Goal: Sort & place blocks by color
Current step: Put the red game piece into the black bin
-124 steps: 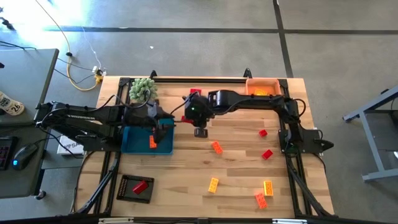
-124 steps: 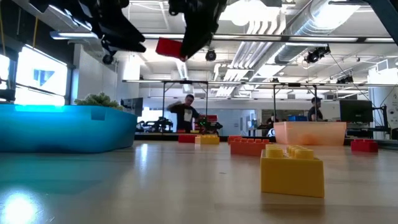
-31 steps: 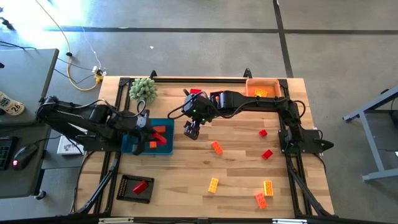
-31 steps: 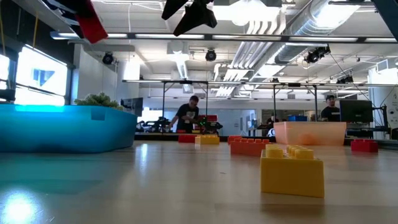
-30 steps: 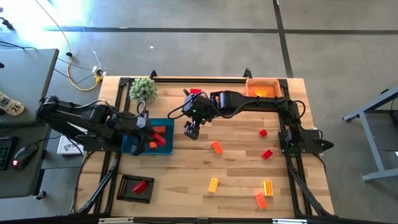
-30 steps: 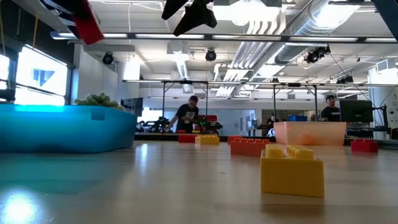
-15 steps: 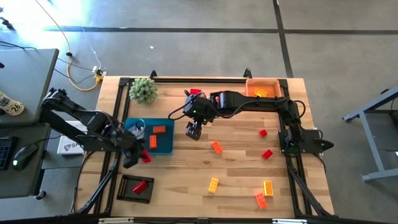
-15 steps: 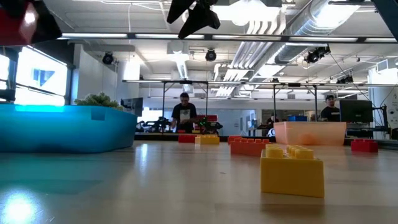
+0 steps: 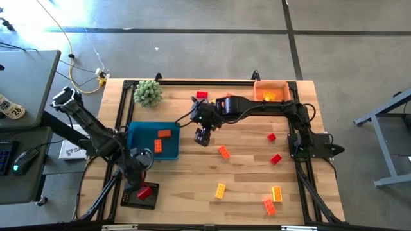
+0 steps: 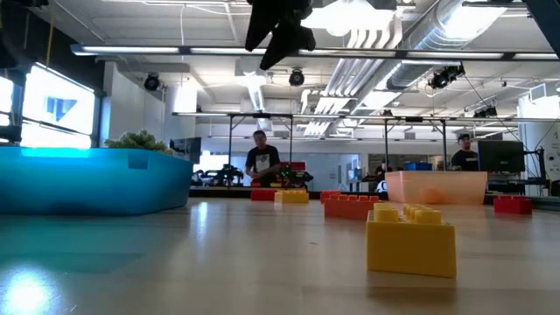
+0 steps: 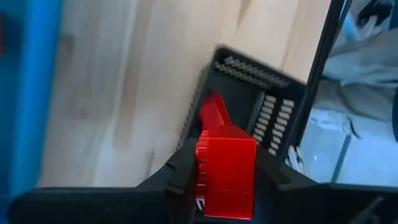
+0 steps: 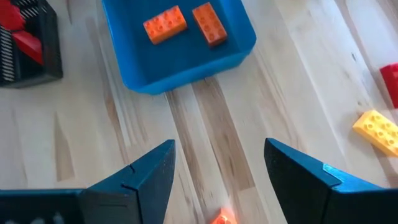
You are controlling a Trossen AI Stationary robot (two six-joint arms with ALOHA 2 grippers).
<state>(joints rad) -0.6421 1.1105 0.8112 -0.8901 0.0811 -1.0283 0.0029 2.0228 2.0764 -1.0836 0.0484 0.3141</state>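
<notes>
the left gripper is pinching a red block between its fingers, hanging just above the black tray at the table's near left corner, where another red block is lying. the right gripper is hovering spread apart beside the blue tray.

**Clear middle, crowded left edge**

Open wood lies between the blue tray and the loose blocks to the right. The right gripper hangs over that gap, fingers apart. The left gripper, clamping a red block, crowds the space above the black tray, beside the blue tray's near wall.
</notes>
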